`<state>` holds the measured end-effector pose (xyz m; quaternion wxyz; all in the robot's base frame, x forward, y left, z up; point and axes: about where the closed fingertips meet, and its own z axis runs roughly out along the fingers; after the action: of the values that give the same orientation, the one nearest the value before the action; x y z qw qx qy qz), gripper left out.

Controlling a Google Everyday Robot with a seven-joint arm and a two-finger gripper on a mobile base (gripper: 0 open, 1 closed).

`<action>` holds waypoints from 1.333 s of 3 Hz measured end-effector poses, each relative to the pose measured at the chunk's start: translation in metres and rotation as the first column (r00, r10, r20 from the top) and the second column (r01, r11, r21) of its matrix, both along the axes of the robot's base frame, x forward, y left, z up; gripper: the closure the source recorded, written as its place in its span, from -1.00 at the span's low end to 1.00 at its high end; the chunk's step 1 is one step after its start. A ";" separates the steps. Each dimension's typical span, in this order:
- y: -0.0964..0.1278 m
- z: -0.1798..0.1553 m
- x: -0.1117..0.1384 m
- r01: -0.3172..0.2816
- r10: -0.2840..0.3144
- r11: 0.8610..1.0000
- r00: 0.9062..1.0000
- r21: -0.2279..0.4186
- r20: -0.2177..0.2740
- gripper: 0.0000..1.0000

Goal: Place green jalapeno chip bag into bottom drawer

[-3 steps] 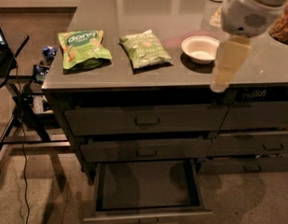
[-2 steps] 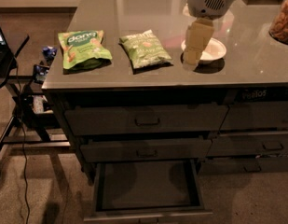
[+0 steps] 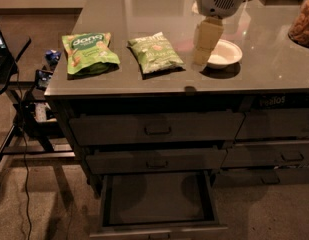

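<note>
The green jalapeno chip bag (image 3: 155, 52) lies flat on the grey counter (image 3: 144, 4), muted olive-green with pale chip pictures. The gripper (image 3: 203, 59) hangs from the white arm at the top and sits just right of the bag, above the counter and in front of a white bowl. It holds nothing that I can see. The bottom drawer (image 3: 159, 199) is pulled out below the counter, with a dark, empty interior.
A brighter green "dang" bag (image 3: 89, 52) lies left of the jalapeno bag. A white bowl (image 3: 225, 53) sits right of the gripper. A jar of brown snacks is at the right edge. Two shut upper drawers (image 3: 156, 129) are above the open one. A stand with cables (image 3: 24, 114) is left.
The arm has swung left across the counter, from beyond the bowl's right side to just right of the jalapeno bag. The bags and drawer have not moved.
</note>
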<state>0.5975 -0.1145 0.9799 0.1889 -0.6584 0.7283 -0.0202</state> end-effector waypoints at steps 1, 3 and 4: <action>0.020 -0.013 0.032 -0.028 0.029 0.999 1.000 0.024 -0.009 -1.00; 0.061 -0.034 0.086 -0.087 0.088 0.996 0.996 0.035 -0.033 -1.00; 0.073 -0.038 0.104 -0.106 0.107 0.994 0.994 0.037 -0.029 -1.00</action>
<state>0.7013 -0.0410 0.9419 0.1898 -0.6930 0.6954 0.0130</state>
